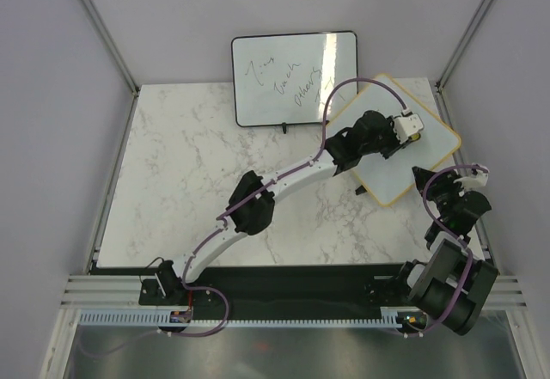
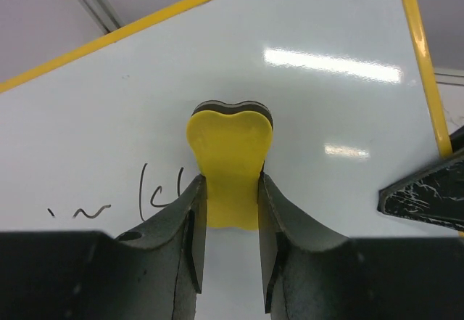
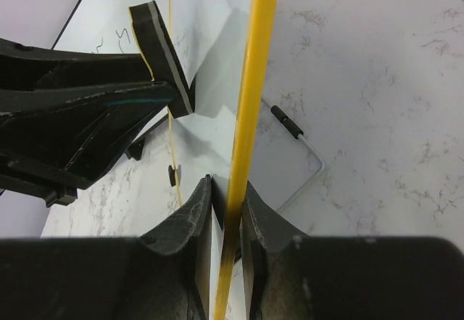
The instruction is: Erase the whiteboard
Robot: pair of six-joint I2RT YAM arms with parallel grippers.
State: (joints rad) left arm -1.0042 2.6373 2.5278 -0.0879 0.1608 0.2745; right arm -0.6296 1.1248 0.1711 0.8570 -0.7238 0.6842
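Yellow-framed whiteboard sitting at 2 o'clock on the marble table, both claws working on it.

Left gripper is squeezing a yellow eraser between narrow-set fingers, its dark felt pressing on the white surface. Pen strokes are showing at 8 o'clock from the eraser. Right gripper is pinching the board's yellow edge, fingers nearly together. Black-framed board with handwriting is standing at 12 o'clock, at the back edge.
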